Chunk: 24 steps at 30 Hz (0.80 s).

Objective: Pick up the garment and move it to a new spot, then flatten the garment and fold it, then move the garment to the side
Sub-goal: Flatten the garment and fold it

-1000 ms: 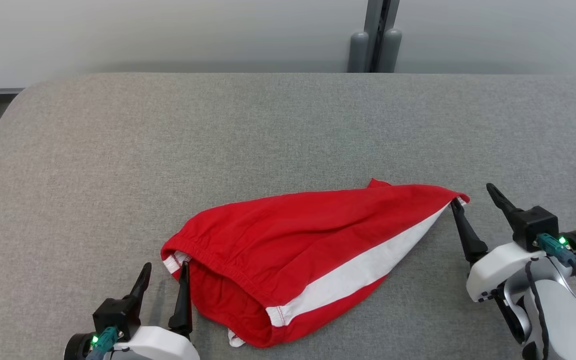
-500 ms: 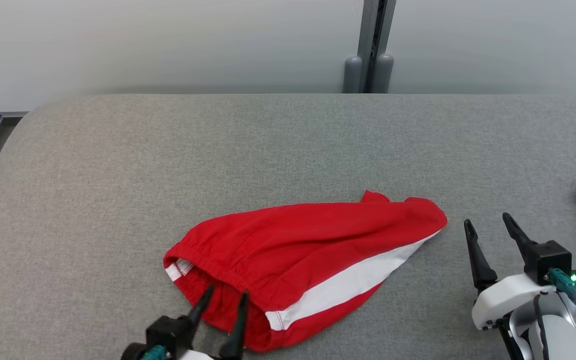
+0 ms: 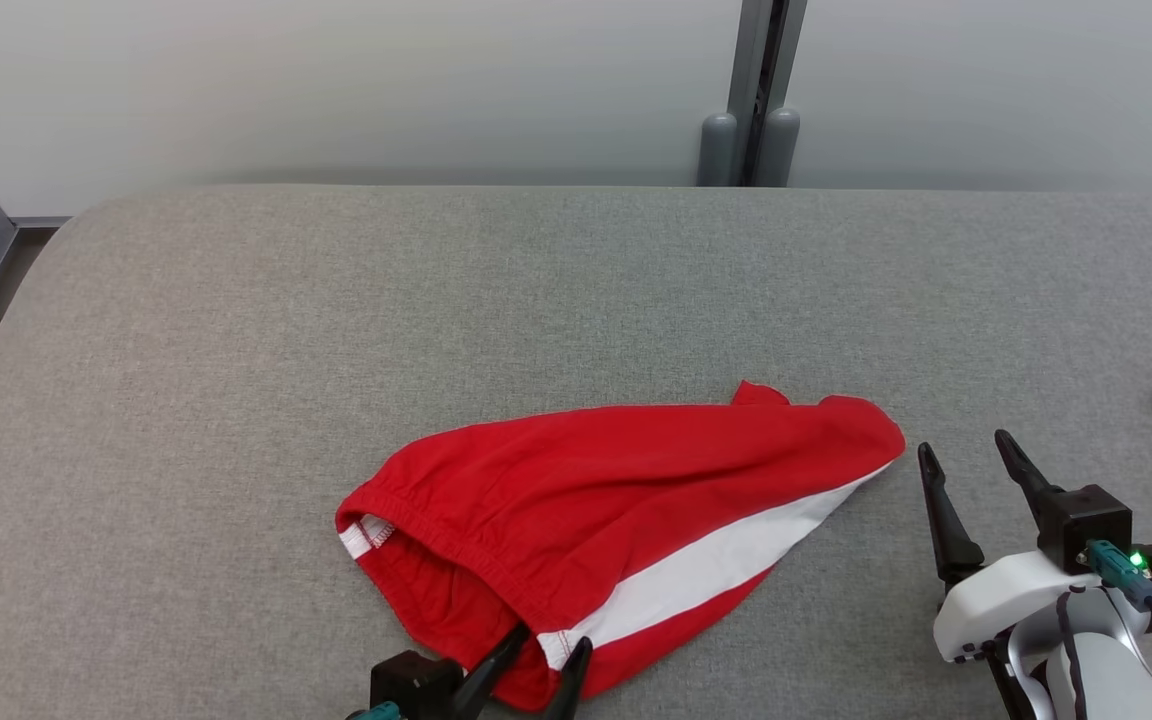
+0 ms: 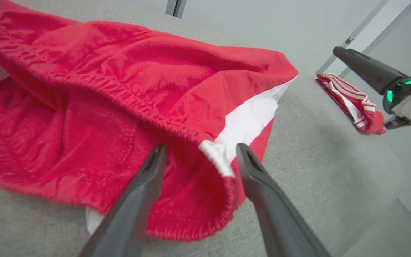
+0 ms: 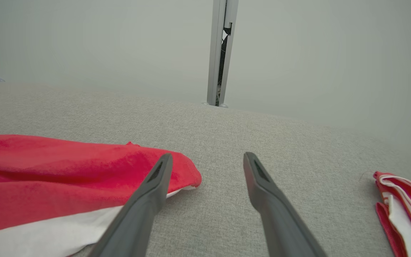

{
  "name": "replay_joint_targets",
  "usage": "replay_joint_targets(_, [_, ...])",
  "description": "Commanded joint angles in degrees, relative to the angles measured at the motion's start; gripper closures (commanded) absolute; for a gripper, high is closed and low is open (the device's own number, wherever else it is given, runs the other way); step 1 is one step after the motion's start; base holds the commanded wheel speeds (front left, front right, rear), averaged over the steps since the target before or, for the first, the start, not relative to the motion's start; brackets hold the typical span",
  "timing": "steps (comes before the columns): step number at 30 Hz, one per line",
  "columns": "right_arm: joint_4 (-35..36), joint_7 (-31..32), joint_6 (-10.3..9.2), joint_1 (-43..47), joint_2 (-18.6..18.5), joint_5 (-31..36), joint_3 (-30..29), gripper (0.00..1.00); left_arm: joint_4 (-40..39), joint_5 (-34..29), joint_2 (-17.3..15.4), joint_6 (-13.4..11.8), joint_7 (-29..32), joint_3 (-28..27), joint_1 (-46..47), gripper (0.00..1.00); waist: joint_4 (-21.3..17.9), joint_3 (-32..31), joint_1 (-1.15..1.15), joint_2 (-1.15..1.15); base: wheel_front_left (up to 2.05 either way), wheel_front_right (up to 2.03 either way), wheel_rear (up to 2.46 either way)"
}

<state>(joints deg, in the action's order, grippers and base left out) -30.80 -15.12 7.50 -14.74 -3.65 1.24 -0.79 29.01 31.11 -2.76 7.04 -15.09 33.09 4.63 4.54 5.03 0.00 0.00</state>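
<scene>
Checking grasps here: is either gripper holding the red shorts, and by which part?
Nothing is held. The left gripper is open astride the waistband of the red shorts; the right gripper is open, apart from their far corner.

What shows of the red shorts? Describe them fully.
The red shorts, seemingly soft knit, lie rumpled on the grey fabric table. The elastic waistband gapes open; a white stripe runs down one side. The open left gripper straddles the waistband at the stripe; the open right gripper stands clear of the leg end.
</scene>
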Motion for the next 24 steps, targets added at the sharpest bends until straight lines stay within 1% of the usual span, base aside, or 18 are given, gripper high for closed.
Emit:
replay_joint_targets(1, [0.1,0.0,-0.02,-0.1,-0.1,0.3,0.0,0.0,0.6,0.6,-0.3,0.3,-0.1,0.4,1.5,0.0,0.0,0.1,0.0,0.0,0.0,0.0,0.0])
replay_joint_targets(4, [0.1,0.0,-0.02,-0.3,-0.1,0.3,0.0,0.0,1.2,2.2,-0.3,0.4,-0.1,1.7,2.3,0.0,-0.1,0.5,0.0,0.0,0.0,0.0,0.0])
replay_joint_targets(5, [0.1,0.0,-0.02,-0.4,0.0,0.3,0.1,0.0,1.3,2.5,-0.3,0.4,-0.1,1.8,2.6,0.28,-0.1,0.6,0.0,0.0,0.0,0.0,0.0])
replay_joint_targets(6, [0.1,0.0,-0.02,-0.6,0.0,0.3,0.1,0.0,1.4,2.7,-0.3,0.4,-0.1,1.8,2.9,0.84,-0.2,0.7,0.0,0.0,0.0,0.0,0.0])
replay_joint_targets(7, [0.1,0.0,-0.02,-0.7,0.0,0.3,0.2,0.0,1.4,2.9,-0.3,0.5,-0.1,1.5,3.2,1.0,-0.3,0.8,0.0,0.0,0.0,0.0,0.0])
replay_joint_targets(11, [0.0,0.0,-0.02,-0.8,0.0,0.0,0.2,0.0,2.0,2.4,-0.3,0.4,-0.1,-0.6,4.1,1.0,-0.6,1.1,0.0,0.0,0.0,0.0,0.0])
replay_joint_targets(15, [-0.1,0.0,-0.02,-0.8,0.1,-0.2,-0.1,0.0,0.5,-0.3,-0.4,-0.6,-0.1,-6.5,6.1,1.0,-0.8,1.4,0.0,0.0,0.0,0.0,0.0])
replay_joint_targets(19, [-0.3,0.0,-0.02,-0.9,0.2,-0.7,0.0,0.0,-0.2,-4.0,-1.8,-0.8,-0.1,-11.4,9.4,1.0,-1.2,2.0,0.0,0.0,0.0,0.0,0.0])
replay_joint_targets(24, [-0.5,0.0,-0.02,-1.2,0.4,-1.5,0.9,0.0,2.2,-7.6,-4.0,-1.1,-0.1,-15.5,14.9,1.0,-2.0,3.2,0.0,0.0,0.0,0.0,0.0])
